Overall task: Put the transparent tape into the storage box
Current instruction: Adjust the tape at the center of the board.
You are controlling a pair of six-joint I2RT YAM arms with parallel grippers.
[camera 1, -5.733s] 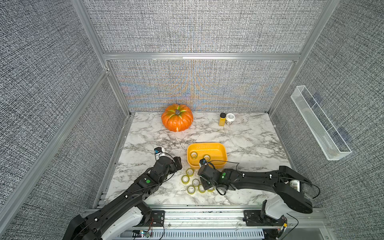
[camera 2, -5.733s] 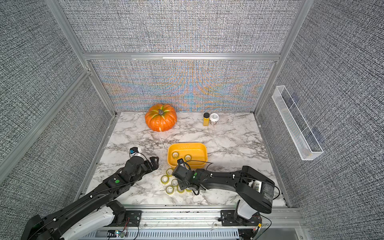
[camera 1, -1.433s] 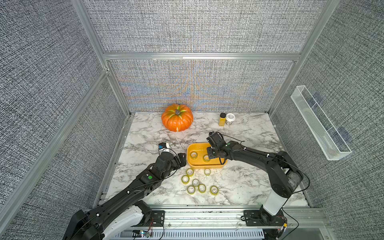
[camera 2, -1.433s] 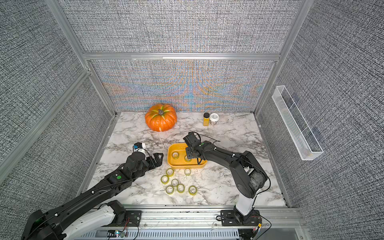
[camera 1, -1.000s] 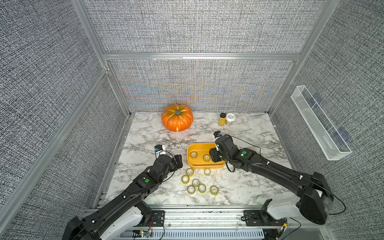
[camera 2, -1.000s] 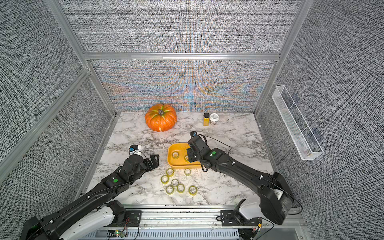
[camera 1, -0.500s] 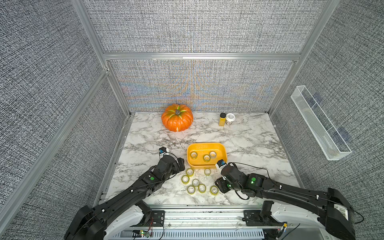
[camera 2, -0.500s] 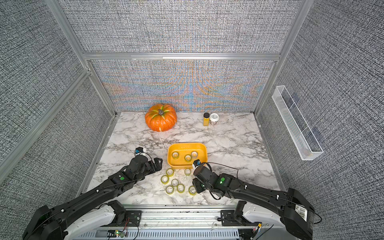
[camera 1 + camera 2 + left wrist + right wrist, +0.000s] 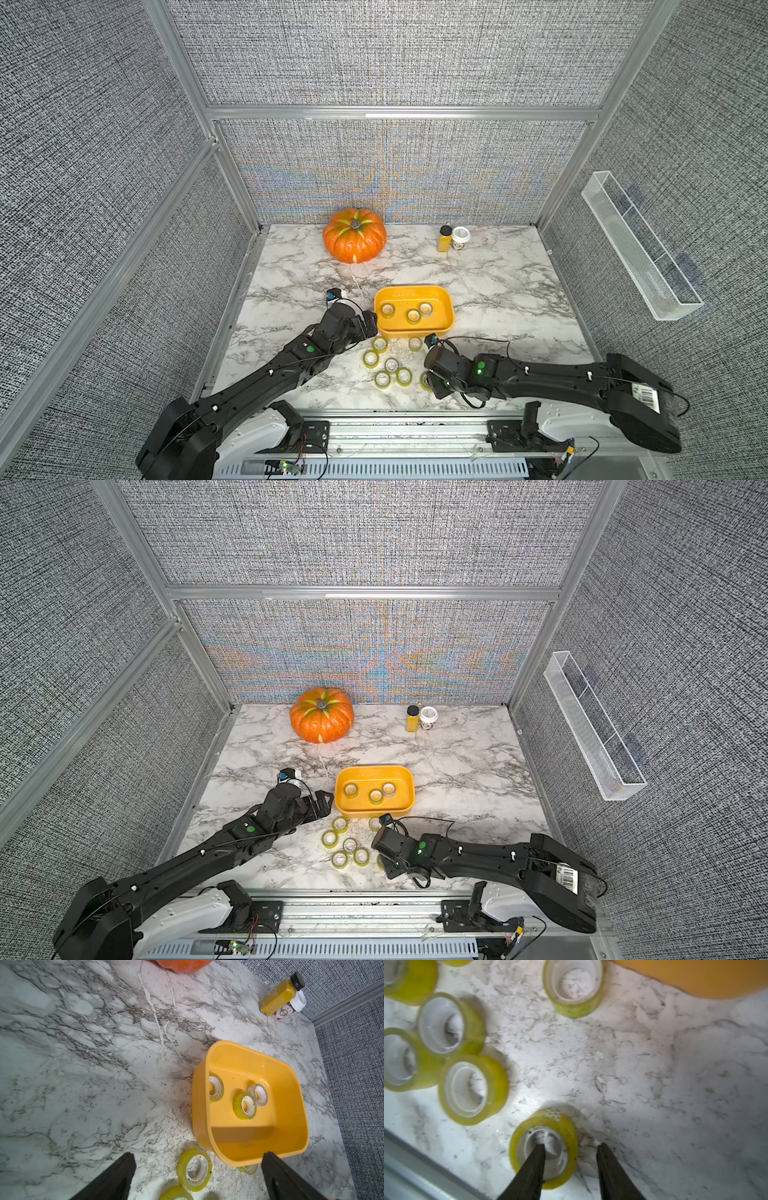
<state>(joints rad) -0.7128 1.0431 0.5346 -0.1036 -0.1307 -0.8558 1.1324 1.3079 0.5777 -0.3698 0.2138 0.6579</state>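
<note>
Three tape rolls (image 9: 413, 316) lie in the storage box (image 9: 415, 289), other rolls (image 9: 391, 365) just before it; pumpkin (image 9: 354, 241) behind-left, bottle (image 9: 444, 240) and jar (image 9: 460, 236) behind-right.

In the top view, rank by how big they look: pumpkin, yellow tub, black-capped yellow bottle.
Largest: the shallow yellow-orange plastic tub and the round orange pumpkin look near alike; the tub sits nearer the camera, so unranked.
Smallest: the small yellow bottle with a black cap.

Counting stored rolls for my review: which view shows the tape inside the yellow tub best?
Left wrist view: three tape rolls show large inside the tub. Both top views show them small. The right wrist view shows only the tub's edge.
</note>
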